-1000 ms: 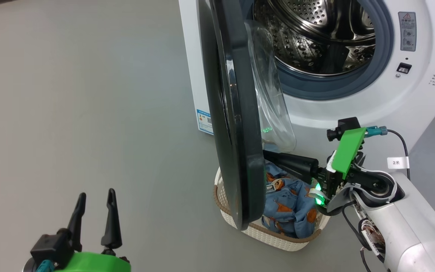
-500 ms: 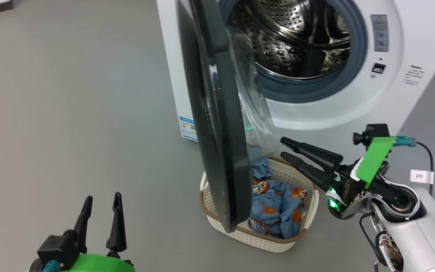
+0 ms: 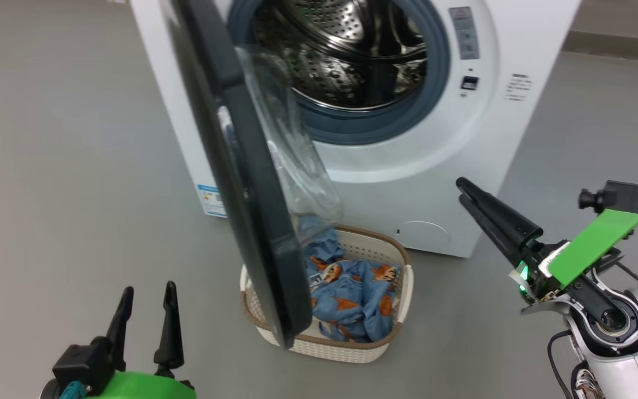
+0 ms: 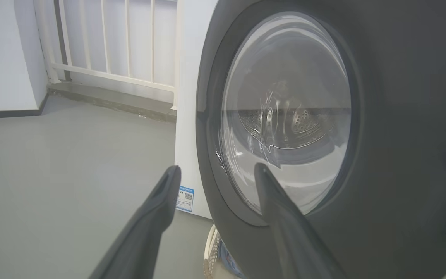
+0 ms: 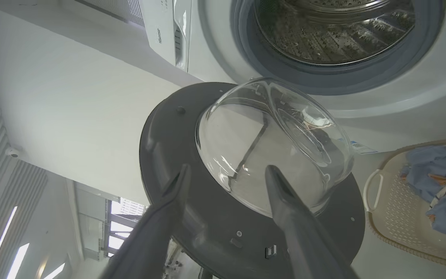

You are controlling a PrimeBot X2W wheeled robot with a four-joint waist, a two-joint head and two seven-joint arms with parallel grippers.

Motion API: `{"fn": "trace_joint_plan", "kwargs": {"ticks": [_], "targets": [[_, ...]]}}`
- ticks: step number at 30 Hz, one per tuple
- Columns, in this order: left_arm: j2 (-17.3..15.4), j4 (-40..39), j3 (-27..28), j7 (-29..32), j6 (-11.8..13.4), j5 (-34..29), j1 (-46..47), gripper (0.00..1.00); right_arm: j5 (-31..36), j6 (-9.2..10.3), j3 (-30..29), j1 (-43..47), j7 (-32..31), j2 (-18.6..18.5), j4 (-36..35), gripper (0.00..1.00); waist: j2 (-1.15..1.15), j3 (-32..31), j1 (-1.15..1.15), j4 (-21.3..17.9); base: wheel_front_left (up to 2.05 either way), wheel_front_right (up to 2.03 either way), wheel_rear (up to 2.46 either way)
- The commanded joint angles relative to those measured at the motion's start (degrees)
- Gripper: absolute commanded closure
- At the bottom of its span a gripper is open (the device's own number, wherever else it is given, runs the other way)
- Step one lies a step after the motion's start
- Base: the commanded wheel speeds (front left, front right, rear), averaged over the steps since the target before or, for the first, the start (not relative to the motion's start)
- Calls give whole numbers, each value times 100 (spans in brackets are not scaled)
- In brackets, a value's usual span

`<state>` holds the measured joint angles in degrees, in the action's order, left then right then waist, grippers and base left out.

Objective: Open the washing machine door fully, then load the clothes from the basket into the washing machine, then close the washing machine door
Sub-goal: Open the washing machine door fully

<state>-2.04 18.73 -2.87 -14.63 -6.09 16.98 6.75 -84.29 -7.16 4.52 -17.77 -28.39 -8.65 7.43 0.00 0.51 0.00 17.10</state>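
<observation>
While the washing machine door (image 3: 241, 183) stood swung out edge-on from the washing machine (image 3: 435, 183), it hung between the two grippers. It was ahead and to the right of the left gripper (image 3: 149, 288) and off to the left of the right gripper (image 3: 461, 189). Its black rim overhung the basket (image 3: 346, 350) and hid that basket's left part from the head camera. The clothes (image 3: 352, 293) lay heaped inside, below and left of the right gripper's tips and well apart from them. Beyond the right gripper, the grey gasket (image 3: 385, 124) and the perforated steel drum (image 3: 346, 55) faced outward. A blue label sticker (image 3: 211, 199) showed on the machine's side ahead of the left gripper, and a white railing (image 4: 126, 42) stood farther off beyond it. Grey floor (image 3: 64, 166) lay all around. The left gripper's fingers (image 4: 161, 209) were spread apart, empty and touching nothing, pointed at the door's outer face. The right gripper's fingers (image 5: 285, 201) were likewise parted with a clear gap, holding nothing, and aimed at the door's domed glass (image 5: 269, 143) without touching it.
</observation>
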Motion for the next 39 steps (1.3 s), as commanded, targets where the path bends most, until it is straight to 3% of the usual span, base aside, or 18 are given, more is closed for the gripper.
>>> {"fn": "trace_joint_plan", "kwargs": {"ticks": [1,14,22,33,39], "targets": [[-84,-140,180,-37,-38,-36,208,0,125,-33,82,-20,131,-67,-242,0,0,63,0,-289,0,0,0],[-84,-147,279,-37,-51,-90,200,0,1613,-33,889,504,2341,-844,-808,0,0,35,0,-856,0,0,0],[-85,-181,351,-37,-72,-181,115,0,2799,-33,1352,782,3934,-1420,-363,0,0,-46,0,-1104,0,0,0],[-100,-359,537,-37,-90,-249,-50,0,4087,-33,1169,910,4334,-1305,516,0,0,-79,0,-1478,0,0,0],[-96,-432,548,-37,-96,-254,-69,0,4899,-33,818,995,4338,-1032,698,0,0,-50,0,-1565,0,0,0]]}}
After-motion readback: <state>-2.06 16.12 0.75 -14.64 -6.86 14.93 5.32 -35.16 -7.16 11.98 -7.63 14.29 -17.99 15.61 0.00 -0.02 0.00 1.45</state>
